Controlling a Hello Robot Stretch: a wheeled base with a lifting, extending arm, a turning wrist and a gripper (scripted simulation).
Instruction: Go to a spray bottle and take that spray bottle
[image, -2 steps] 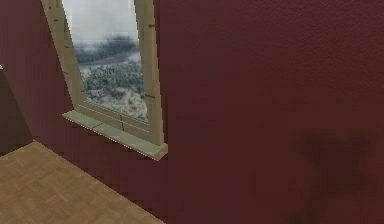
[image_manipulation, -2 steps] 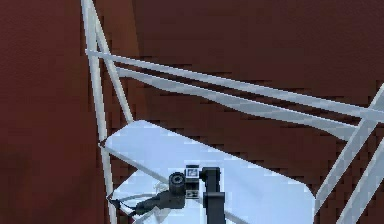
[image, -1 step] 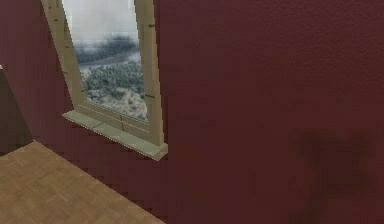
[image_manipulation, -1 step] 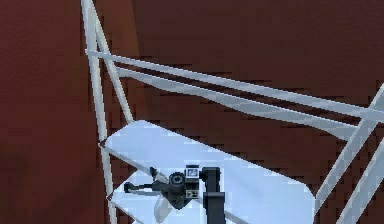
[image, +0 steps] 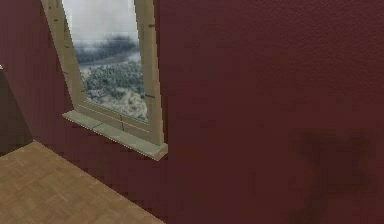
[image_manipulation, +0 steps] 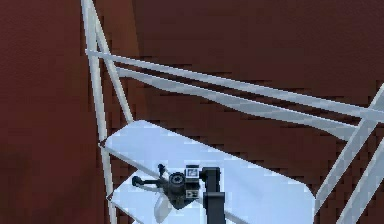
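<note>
one dark square arm bar (image_manipulation: 213, 207) rises from the bottom edge of the arm side view, well short of the dark red wall (image_manipulation: 250, 50). at its far end i see two small white marker squares (image_manipulation: 190, 178) and, just beside them, the dark two-finger gripper (image_manipulation: 148, 184). i cannot tell how its jaws stand, nor whether it holds anything, because a flat white shelf board (image_manipulation: 250, 180) lies right behind the thin fingers (image_manipulation: 140, 180). a lower white board (image_manipulation: 127, 192) shows under the first. both belong to a white rack of thin bars (image_manipulation: 230, 95) that stands in front of the wall, its slanted rails crossing the wall's face.

in the forward view a light brown wood-plank floor (image: 50, 185) runs up to the foot of the dark red wall. a tall window with a pale cream frame (image: 148, 60) is set into the wall, and its cream sill (image: 115, 133) juts out from it. through the glass (image: 105, 60) i see grey sky over a green, wooded slope.

where the spray bottle is i cannot tell.
</note>
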